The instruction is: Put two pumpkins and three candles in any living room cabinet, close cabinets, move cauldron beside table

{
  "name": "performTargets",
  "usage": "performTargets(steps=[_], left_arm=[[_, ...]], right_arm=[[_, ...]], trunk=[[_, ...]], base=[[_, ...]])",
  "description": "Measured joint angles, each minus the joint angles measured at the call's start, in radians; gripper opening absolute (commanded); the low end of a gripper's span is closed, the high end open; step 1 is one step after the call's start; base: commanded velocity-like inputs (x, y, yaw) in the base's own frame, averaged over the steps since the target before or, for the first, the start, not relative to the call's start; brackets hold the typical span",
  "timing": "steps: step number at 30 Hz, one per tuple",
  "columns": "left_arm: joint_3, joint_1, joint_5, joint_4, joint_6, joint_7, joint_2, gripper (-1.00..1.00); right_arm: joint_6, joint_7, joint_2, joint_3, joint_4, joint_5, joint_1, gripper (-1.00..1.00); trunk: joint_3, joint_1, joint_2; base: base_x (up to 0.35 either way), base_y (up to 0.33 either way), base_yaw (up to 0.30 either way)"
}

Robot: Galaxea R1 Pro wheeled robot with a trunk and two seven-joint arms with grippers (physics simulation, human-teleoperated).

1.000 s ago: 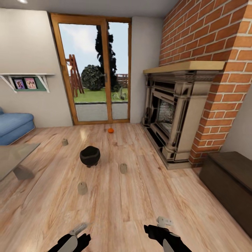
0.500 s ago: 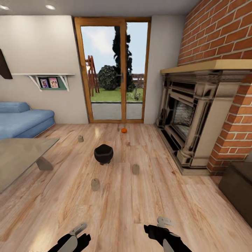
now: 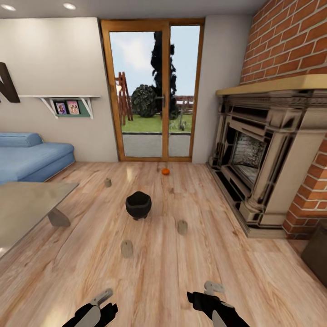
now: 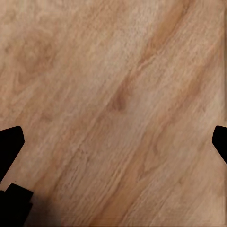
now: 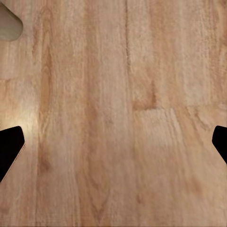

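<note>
The black cauldron stands on the wooden floor in mid-room. One orange pumpkin lies beyond it near the glass door. Three candles stand upright on the floor: one far left, one right of the cauldron, one nearest me. The glass-topped table is at the left. A dark corner of the cabinet shows at the right edge. My left gripper and right gripper hang low over bare floor, both open and holding nothing, well short of the nearest candle.
A blue sofa sits behind the table at the left. A brick fireplace with a raised hearth fills the right wall. A pale rounded shape sits at the edge of the right wrist view; what it is I cannot tell.
The whole picture has shifted: the camera turned left, so the cabinet slid almost out at the right and more table and sofa came in. The floor objects and both arms keep their places.
</note>
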Motion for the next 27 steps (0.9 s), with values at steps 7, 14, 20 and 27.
performTargets(steps=[7,14,20,27], left_arm=[[0.000,0.000,0.001,0.000,0.000,0.000,0.000,1.00],[0.000,0.000,0.001,0.000,0.000,0.000,0.000,1.00],[0.000,0.000,0.001,0.000,0.000,0.000,0.000,1.00],[0.000,0.000,0.000,0.000,-0.001,-0.001,0.000,1.00]], right_arm=[[-0.001,-0.001,0.002,0.000,-0.001,0.000,0.000,1.00],[-0.003,-0.001,0.002,0.000,-0.001,0.000,0.000,1.00],[-0.003,-0.001,0.002,0.000,-0.001,0.000,0.000,1.00],[-0.003,0.000,0.001,0.000,-0.001,0.000,0.000,1.00]], trunk=[[0.000,0.000,0.000],[0.000,0.000,0.000],[0.000,0.000,0.000],[0.000,0.000,0.000]], base=[[0.172,0.013,0.000],[0.144,0.001,0.000],[0.160,0.000,0.000],[0.296,0.000,0.000]])
